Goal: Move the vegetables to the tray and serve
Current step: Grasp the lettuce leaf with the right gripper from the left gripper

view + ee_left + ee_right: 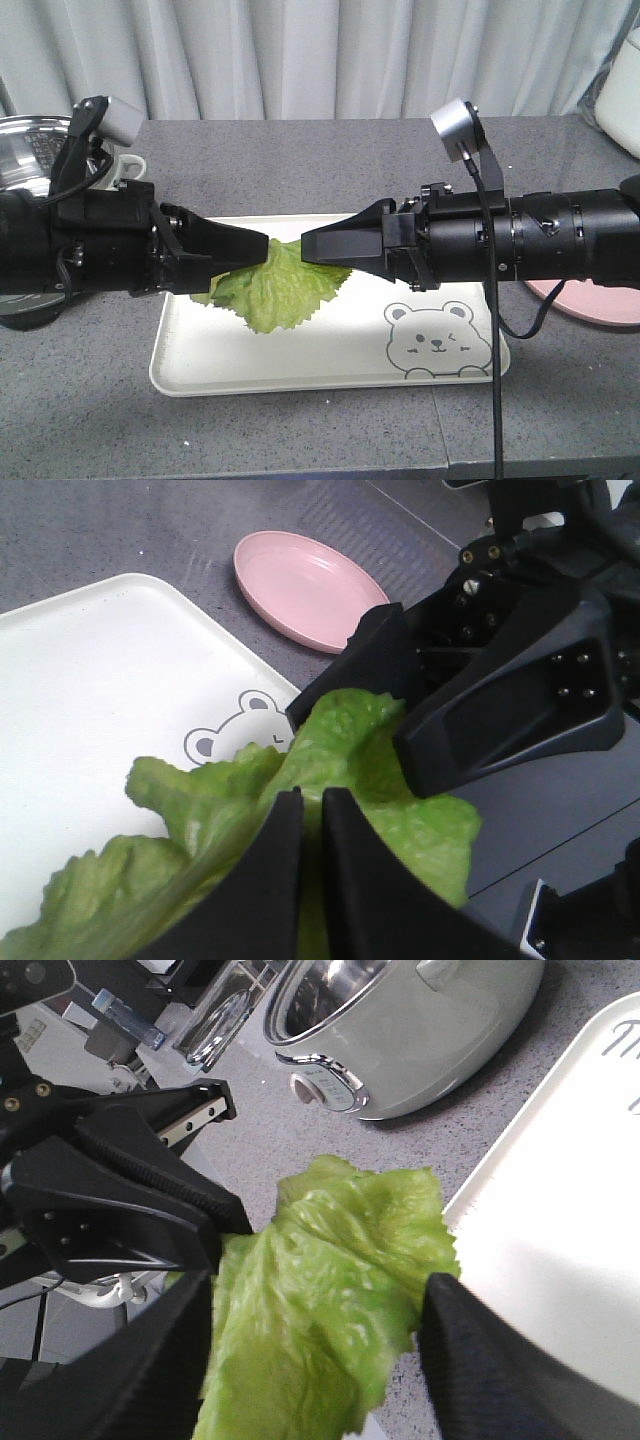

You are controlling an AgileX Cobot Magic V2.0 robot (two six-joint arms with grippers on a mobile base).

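— Nearest first?

— Down front, bare grey table [320, 440]. On it, lying flat, the cream tray [200, 365], with a winking bear drawing [438, 340] in its near right corner.

— And the lettuce [272, 295]?

— Hanging over the tray's left rear part: one crinkled green leaf, drooping from the fingertips above. Hard to say whether brushing the tray with its lower edge.

— Held by which side?

— By the left gripper [262, 243], level, pointing in from the left. Clamped on the leaf's top edge, fingers nearly together, with only a thin slit of green between them in the left wrist view.

— Right gripper [305, 246]?

— Level too, pointing in from the other side, tip just beside the left one's tip. Spread wide in its own wrist view, with the leaf between the two fingers.

— Farther back?

— Off to the right, behind the right arm, a round pink plate [590, 305] on the table, beside the tray but apart from it. At far left, behind the left arm, a pale cooker [30, 135] with a shiny steel bowl inside. Last, along the back of the table, a pale pleated curtain [330, 50].
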